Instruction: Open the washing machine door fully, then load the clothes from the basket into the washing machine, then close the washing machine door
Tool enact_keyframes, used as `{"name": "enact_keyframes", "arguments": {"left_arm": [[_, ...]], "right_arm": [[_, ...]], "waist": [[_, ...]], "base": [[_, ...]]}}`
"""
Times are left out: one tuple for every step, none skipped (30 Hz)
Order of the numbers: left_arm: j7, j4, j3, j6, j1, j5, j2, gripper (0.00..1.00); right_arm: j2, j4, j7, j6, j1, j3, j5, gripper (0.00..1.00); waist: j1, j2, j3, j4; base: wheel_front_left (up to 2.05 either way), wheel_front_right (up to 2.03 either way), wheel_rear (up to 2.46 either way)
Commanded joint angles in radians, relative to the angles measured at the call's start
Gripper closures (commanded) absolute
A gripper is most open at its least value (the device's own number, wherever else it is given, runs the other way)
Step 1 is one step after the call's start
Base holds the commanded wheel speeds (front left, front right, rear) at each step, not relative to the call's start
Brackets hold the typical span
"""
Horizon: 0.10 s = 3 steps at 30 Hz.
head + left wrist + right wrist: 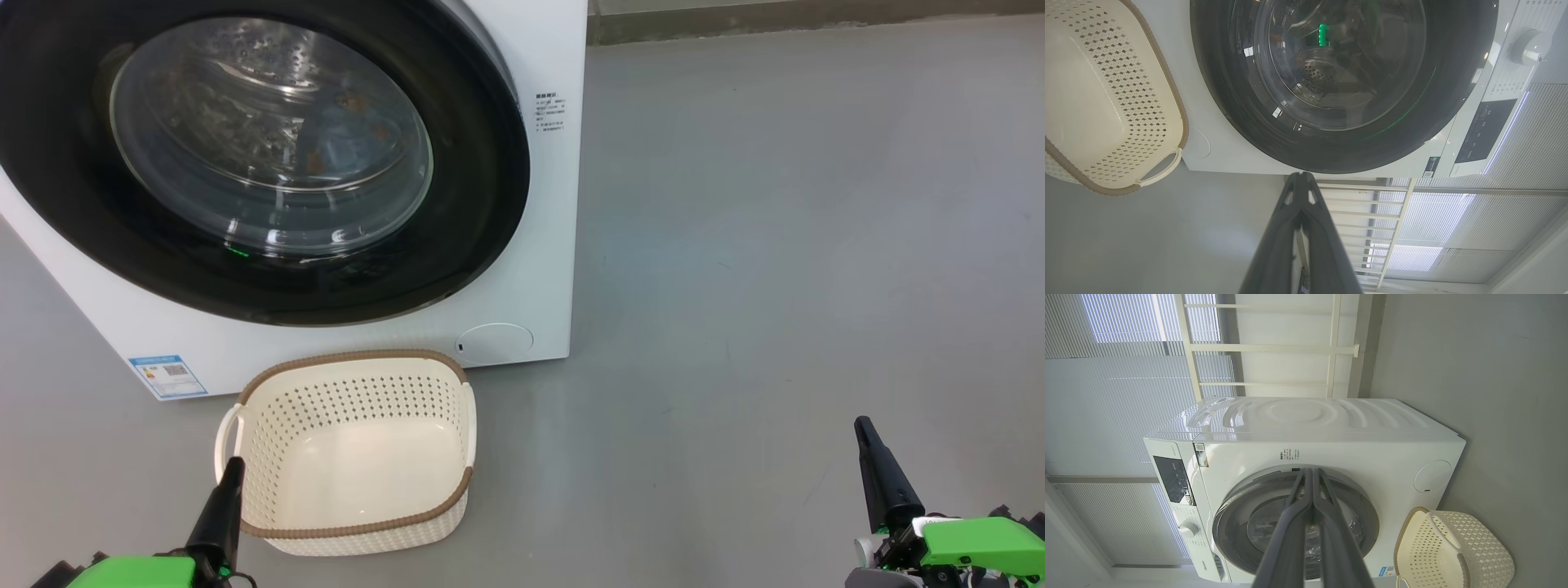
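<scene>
Head view: washing machine door sits flush in the washing machine, upper left of frame. Looks latched to us.

Clothes show through the glass as blue fabric with orange-brown spots, already in the drum. Basket is at lower centre on the floor, with nothing in it.

Left gripper is at lower left, its tip by the basket's left rim. Right gripper is at lower right, well apart from everything. Both have their fingers pressed together and hold nothing.

Handling, our read:
- Door: rigid, hinged and heavy-ish, with a glossy frame that will slip. Hook the rim edge at frame right, never the glass bowl.
- Clothes: soft and light, so pinch a fold.
- Basket: stiff light plastic, so take a handle.

Writing:
- Blue label sticker, lower left: QR-type code, text too small to read.
- Print block, upper right of the front: unreadable.
- We can make out no brand.
</scene>
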Motion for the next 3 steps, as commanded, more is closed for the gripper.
{"name": "enact_keyframes", "arguments": {"left_arm": [[0.004,-0.018,0.035,-0.003,-0.041,-0.002,0.011,1.00],[0.004,-0.018,0.035,-0.003,-0.041,-0.002,0.011,1.00],[0.004,-0.018,0.035,-0.003,-0.041,-0.002,0.011,1.00]], "right_arm": [[-0.005,-0.024,0.007,-0.001,-0.040,0.023,-0.004,1.00],[-0.005,-0.024,0.007,-0.001,-0.040,0.023,-0.004,1.00],[-0.005,-0.024,0.007,-0.001,-0.040,0.023,-0.004,1.00]], "waist": [[0.0000,0.0000,0.000,0.000],[0.0000,0.0000,0.000,0.000],[0.0000,0.0000,0.000,0.000]], "base": [[0.00,0.00,0.00],[0.00,0.00,0.00],[0.00,0.00,0.00]]}}
